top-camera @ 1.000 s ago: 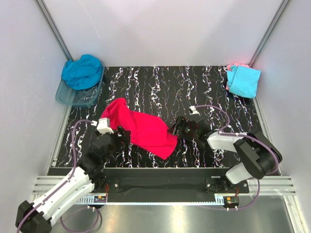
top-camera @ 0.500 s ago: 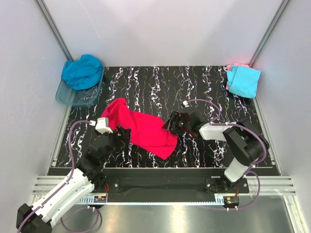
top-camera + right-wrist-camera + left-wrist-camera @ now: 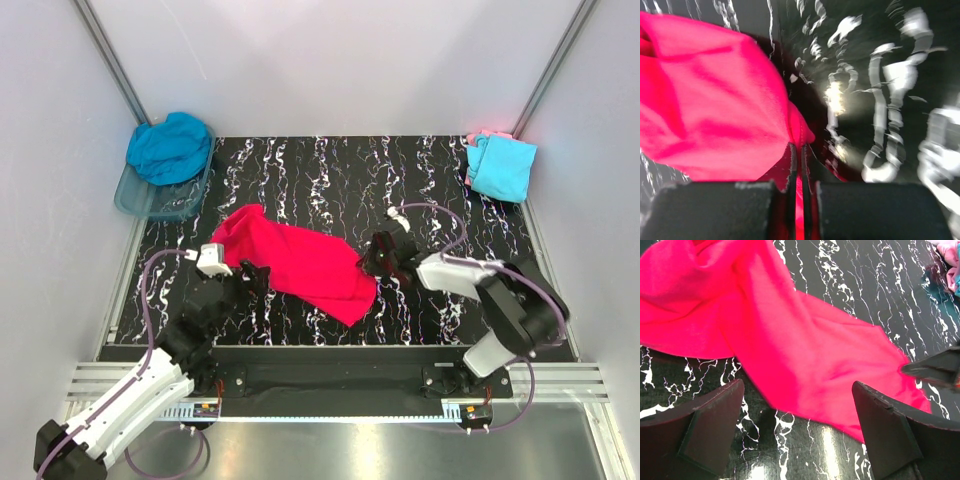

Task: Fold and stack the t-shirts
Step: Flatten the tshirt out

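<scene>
The bright pink-red t-shirt lies crumpled across the middle of the black marbled table. My right gripper is at its right edge. In the right wrist view the gripper is shut on a fold of the shirt's hem. My left gripper hovers at the shirt's near-left edge. It is open, with the cloth just beyond its fingers and nothing between them. A teal-blue t-shirt is heaped in the tub. A light cyan t-shirt lies on a pale pink one at the back right.
A clear bluish plastic tub stands at the back left corner. White walls with metal rails close in the table on three sides. Purple cables loop beside both arms.
My right gripper has closed on the pink-red shirt's right edge, and the cloth has shifted a little to the right. The left gripper has stayed open and hardly moved.
</scene>
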{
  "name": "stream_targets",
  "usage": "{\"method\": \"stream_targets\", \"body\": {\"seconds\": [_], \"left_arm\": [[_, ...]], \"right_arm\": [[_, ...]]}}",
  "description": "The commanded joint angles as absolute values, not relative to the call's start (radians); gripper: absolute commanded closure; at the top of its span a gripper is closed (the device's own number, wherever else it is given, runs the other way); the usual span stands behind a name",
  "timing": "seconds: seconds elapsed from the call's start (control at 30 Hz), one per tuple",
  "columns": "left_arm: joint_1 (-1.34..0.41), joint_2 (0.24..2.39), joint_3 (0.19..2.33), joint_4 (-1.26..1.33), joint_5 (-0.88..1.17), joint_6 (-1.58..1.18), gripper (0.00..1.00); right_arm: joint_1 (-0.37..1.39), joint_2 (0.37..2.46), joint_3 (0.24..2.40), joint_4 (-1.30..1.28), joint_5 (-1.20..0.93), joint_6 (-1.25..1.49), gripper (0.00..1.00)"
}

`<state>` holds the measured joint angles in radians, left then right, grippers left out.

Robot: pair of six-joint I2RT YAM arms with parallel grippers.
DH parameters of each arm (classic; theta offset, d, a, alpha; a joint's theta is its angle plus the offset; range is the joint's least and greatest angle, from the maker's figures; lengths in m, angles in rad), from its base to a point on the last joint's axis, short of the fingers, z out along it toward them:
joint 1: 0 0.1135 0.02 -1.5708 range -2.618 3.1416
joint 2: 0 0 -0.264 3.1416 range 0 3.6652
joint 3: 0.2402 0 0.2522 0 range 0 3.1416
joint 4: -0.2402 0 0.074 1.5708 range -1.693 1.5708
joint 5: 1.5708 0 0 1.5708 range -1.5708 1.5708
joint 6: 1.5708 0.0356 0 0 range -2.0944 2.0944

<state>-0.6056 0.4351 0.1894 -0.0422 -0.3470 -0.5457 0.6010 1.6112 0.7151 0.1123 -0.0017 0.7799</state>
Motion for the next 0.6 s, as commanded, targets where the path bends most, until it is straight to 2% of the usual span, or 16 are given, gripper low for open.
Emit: {"method": "stream_targets", "body": {"seconds": [0.0,0.13,0.3,0.57], "left_arm": [[-0.614,0.42,0.184,0.015,-0.334,-0.525,0.05],[-0.614,0.422,0.184,0.017,-0.331,-0.523,0.05],[-0.618,0.419,0.184,0.017,-0.328,-0.522,0.05],[-0.623,0.393,0.175,0.012,-0.33,-0.519,0.05]], "right_arm": [[0.6,1.422,0.718,0.005,0.233,0.747,1.0],[0.598,1.3,0.83,-0.144,0.385,0.698,1.0],[0.598,1.285,1.015,-0.256,0.428,0.632,1.0],[0.598,1.302,1.189,-0.327,0.488,0.585,1.0]]}}
